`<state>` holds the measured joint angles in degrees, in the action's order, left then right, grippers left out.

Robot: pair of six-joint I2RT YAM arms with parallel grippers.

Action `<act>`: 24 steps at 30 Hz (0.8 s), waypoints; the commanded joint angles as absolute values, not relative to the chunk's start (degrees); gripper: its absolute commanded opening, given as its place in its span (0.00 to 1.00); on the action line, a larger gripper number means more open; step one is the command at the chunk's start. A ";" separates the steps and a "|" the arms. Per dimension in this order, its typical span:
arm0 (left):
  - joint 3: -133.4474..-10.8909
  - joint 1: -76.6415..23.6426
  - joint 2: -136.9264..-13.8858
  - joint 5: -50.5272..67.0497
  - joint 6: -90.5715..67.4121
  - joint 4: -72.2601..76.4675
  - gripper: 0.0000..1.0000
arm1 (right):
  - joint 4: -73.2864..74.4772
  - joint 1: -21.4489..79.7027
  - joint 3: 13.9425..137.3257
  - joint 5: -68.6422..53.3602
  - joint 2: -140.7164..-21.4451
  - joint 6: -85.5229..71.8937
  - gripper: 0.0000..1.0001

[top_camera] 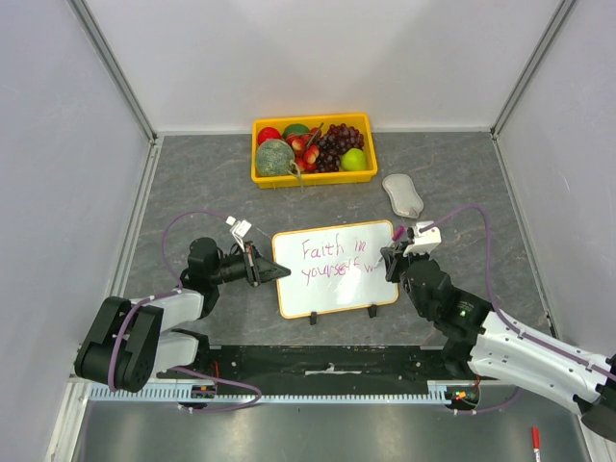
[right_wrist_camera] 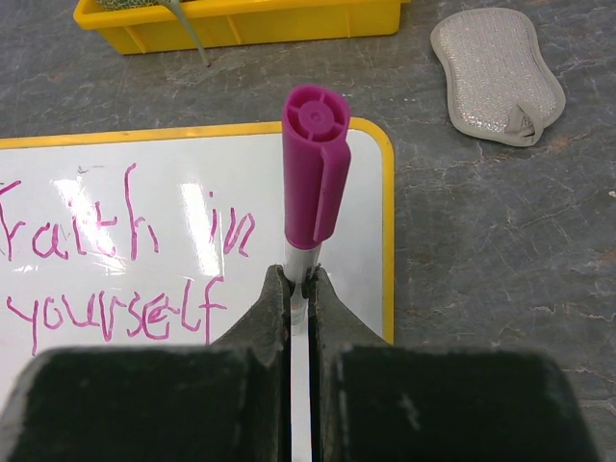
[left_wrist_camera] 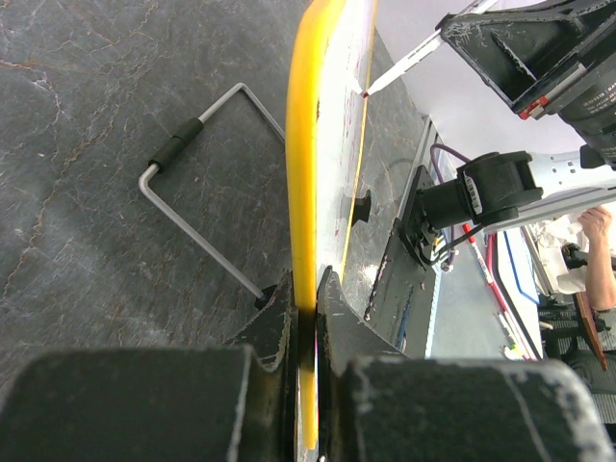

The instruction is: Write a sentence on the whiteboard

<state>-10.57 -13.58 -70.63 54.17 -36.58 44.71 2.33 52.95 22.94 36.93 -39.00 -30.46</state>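
The whiteboard (top_camera: pixel 332 284) stands tilted on wire legs in the middle of the table, white with a yellow rim. Pink handwriting (top_camera: pixel 332 260) on it reads "Faith in yourself" plus the start of another word. My left gripper (top_camera: pixel 258 265) is shut on the board's left rim, seen edge-on in the left wrist view (left_wrist_camera: pixel 306 192). My right gripper (top_camera: pixel 392 260) is shut on a white marker with a magenta cap (right_wrist_camera: pixel 313 178). The marker tip (left_wrist_camera: pixel 366 91) touches the board near its right edge. The writing also shows in the right wrist view (right_wrist_camera: pixel 115 279).
A yellow tray (top_camera: pixel 313 174) of fruit sits at the back. A grey sponge eraser (top_camera: pixel 402 194) lies right of it, also in the right wrist view (right_wrist_camera: pixel 496 72). A red marker (top_camera: pixel 535 443) lies off the table at bottom right.
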 commanded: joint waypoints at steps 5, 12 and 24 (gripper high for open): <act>-10.99 -13.45 -71.28 49.83 -31.64 44.47 0.02 | 3.96 52.56 22.59 35.77 -39.11 -31.03 0.00; -10.99 -13.45 -71.28 49.66 -31.55 44.47 0.02 | 4.22 52.65 22.41 35.42 -38.67 -31.03 0.00; -11.07 -13.45 -71.37 49.75 -31.55 44.47 0.02 | 5.10 52.65 29.70 36.30 -35.59 -28.31 0.00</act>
<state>-10.57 -13.58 -70.63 54.17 -36.56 44.71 5.80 52.86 24.38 35.62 -36.67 -29.98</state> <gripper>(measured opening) 0.073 0.041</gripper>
